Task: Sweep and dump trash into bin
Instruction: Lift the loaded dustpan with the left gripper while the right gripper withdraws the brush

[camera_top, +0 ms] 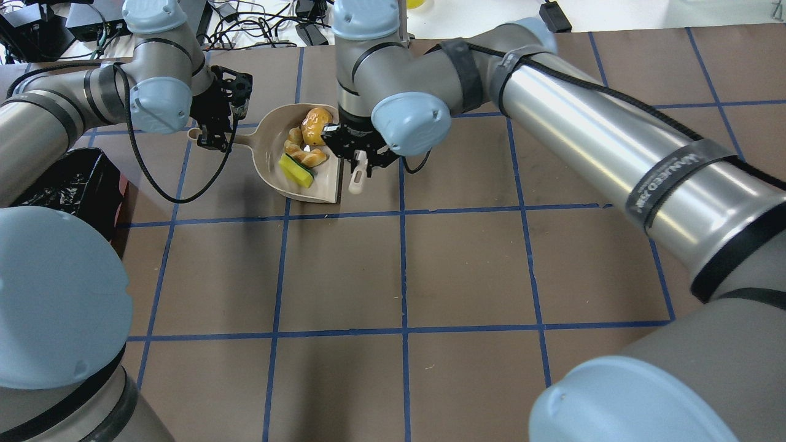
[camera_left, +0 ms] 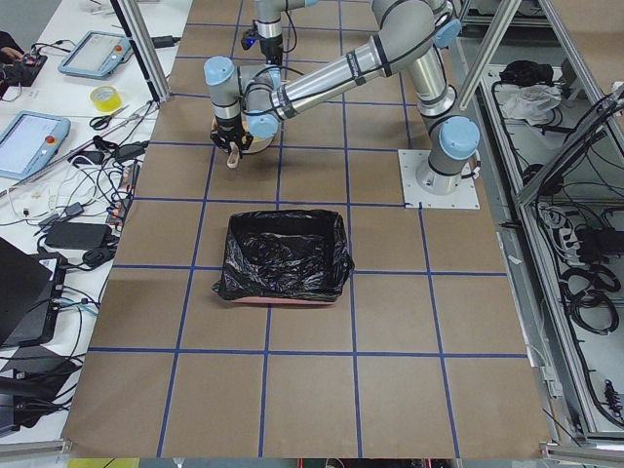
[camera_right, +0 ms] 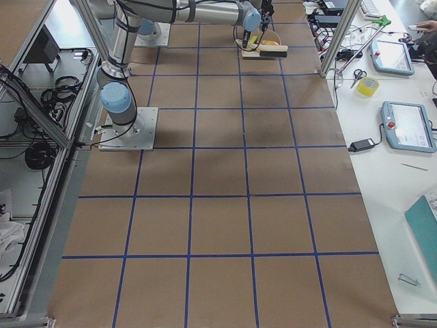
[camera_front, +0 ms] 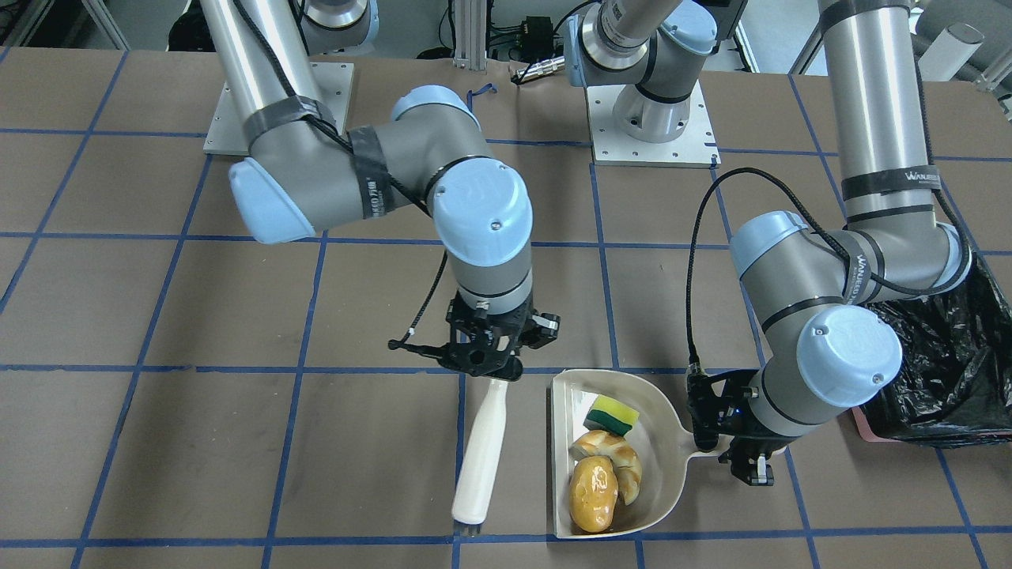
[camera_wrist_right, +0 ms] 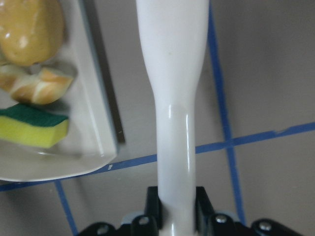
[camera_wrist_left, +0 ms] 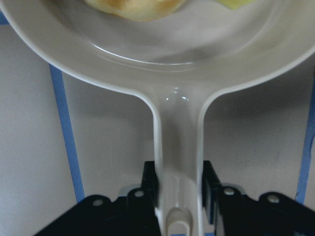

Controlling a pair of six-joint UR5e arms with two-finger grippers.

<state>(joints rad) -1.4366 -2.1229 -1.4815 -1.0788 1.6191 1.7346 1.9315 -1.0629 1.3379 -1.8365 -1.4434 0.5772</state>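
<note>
On the far side of the table (camera_front: 158, 442) from the robot, the sweeping step looks finished. All three pieces of trash lie inside the pan (camera_front: 658, 466): the bread roll nearest its open edge, the croissant (camera_front: 605, 442) touching it in the middle, and the sponge (camera_front: 610, 415) a little apart toward the robot. The left gripper (camera_front: 739, 454) has its fingers pressed against both sides of the pan's handle, as the left wrist view shows, and the pan rests flat or nearly so. The right gripper (camera_front: 486, 363) pinches the handle of the brush (camera_front: 482, 450), which hangs just beside the pan's straight open edge without touching it; I cannot tell whether its bristles meet the table. The step in hand is therefore the dump. The bin (camera_front: 961, 371) stands near the left arm's elbow, on the side away from the brush. The next move probably calls for raising the pan with its open edge tipped slightly up so the glossy bread roll does not roll out, swinging it over the black liner, then tilting it. The brush needs only to keep clear, or to push out anything that sticks. By count: one bread roll, one croissant, one sponge, one pan, one brush, one bin, and two grippers, each holding one tool.
</note>
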